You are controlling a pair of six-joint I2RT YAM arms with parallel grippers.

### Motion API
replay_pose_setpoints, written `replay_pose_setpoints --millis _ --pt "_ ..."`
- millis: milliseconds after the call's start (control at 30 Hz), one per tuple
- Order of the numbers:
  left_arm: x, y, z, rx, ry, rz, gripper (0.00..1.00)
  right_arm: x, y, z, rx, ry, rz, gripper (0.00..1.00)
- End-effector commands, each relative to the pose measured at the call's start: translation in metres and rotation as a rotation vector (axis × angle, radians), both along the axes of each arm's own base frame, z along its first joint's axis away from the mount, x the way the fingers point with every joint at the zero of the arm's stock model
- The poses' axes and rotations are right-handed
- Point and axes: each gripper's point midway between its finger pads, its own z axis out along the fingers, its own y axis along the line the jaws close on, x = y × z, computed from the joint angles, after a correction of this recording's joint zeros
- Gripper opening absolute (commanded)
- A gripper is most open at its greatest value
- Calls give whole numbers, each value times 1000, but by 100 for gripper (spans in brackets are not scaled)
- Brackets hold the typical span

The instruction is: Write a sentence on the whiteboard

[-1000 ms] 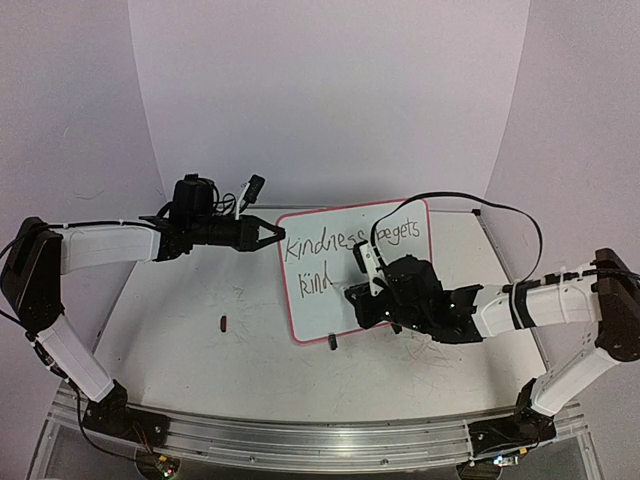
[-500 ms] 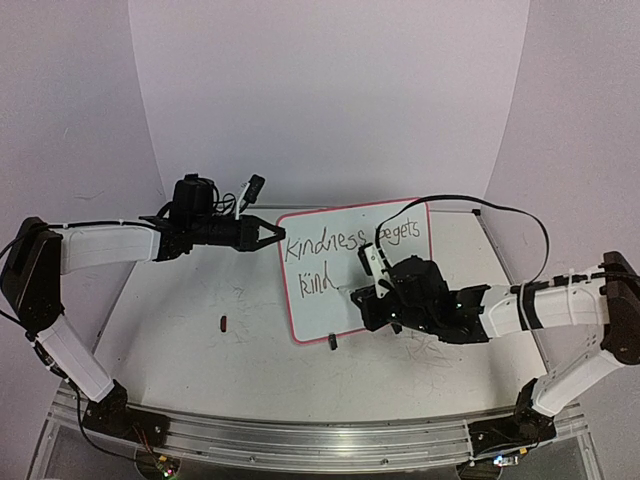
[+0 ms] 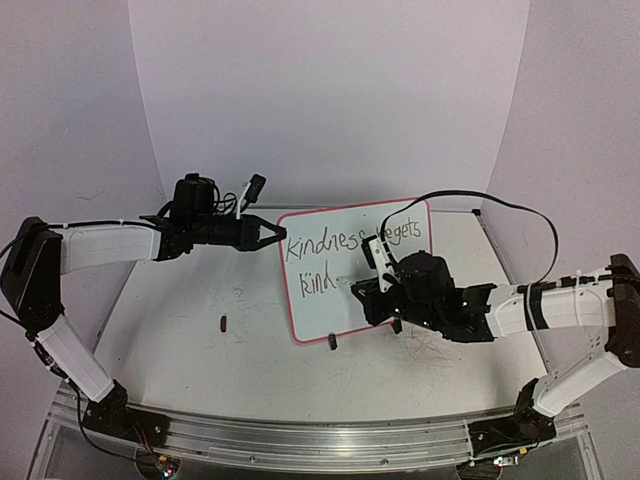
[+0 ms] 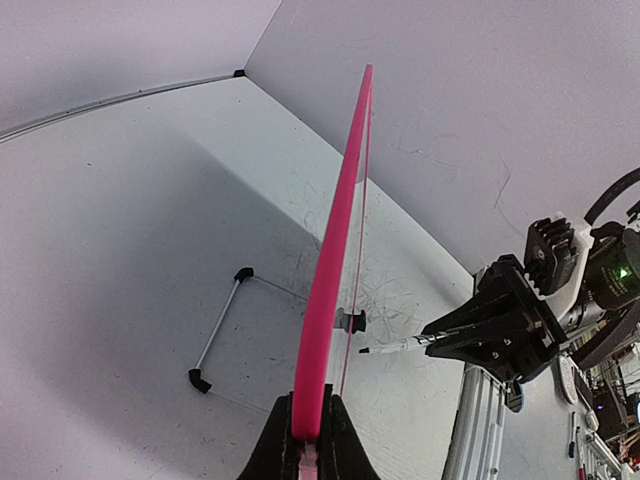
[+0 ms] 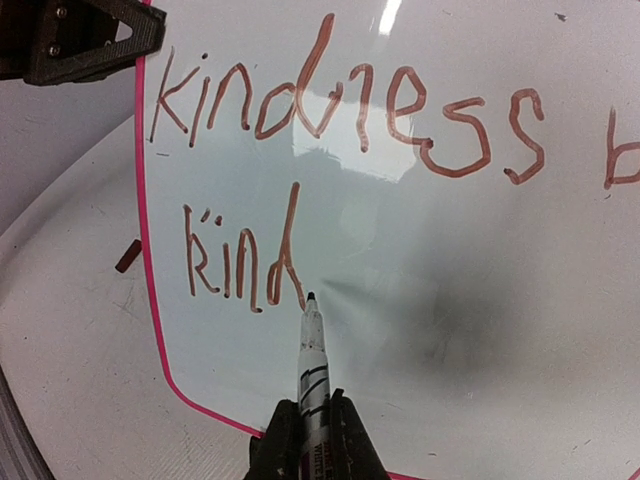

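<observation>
The whiteboard (image 3: 320,300) stands tilted up on the table, pink-framed, seen edge-on as a pink strip (image 4: 335,240) in the left wrist view. My left gripper (image 3: 270,236) is shut on its left frame edge (image 4: 310,420). The sentence (image 5: 340,110) reads "kindness" and part of a second word on the top line, "kind" (image 5: 240,262) below. My right gripper (image 5: 312,425) is shut on a white marker (image 5: 313,350), whose black tip (image 5: 310,297) sits just right of the "d". The right gripper (image 3: 372,290) is in front of the board's middle.
A small dark cap (image 3: 223,322) lies on the scuffed tabletop left of the board. A black clip foot (image 3: 332,342) sits at the board's lower edge. A wire stand (image 4: 222,330) with black ends rests behind the board. The aluminium rail (image 3: 300,435) runs along the near edge.
My right arm has shifted slightly right and up along the board with the marker. The left arm and the board have stayed put.
</observation>
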Motion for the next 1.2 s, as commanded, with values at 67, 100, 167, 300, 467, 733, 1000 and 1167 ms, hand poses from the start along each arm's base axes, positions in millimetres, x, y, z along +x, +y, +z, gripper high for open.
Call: replay_pose_setpoints --millis 67,100,167,300,467,733,1000,1167 --pt "-1 -4 14 8 -74 -9 0 12 12 27 45 -68 -1 0" --pt "-1 -4 14 7 -74 -9 0 13 12 28 46 -70 -1 0" --pt "0 -4 14 8 -73 -10 0 14 13 29 46 -73 -5 0" --pt "0 -4 14 9 -72 -9 0 18 13 27 34 -76 -20 0" --pt "0 -4 14 8 -72 -10 0 21 11 25 22 -83 -44 0" --pt "-1 -4 13 8 -70 -11 0 26 9 22 4 -93 -64 0" --pt "-1 -4 15 6 -74 -11 0 27 8 20 -5 -94 -70 0" --pt "-1 -4 15 6 -73 -12 0 20 4 10 -17 -61 -60 0"
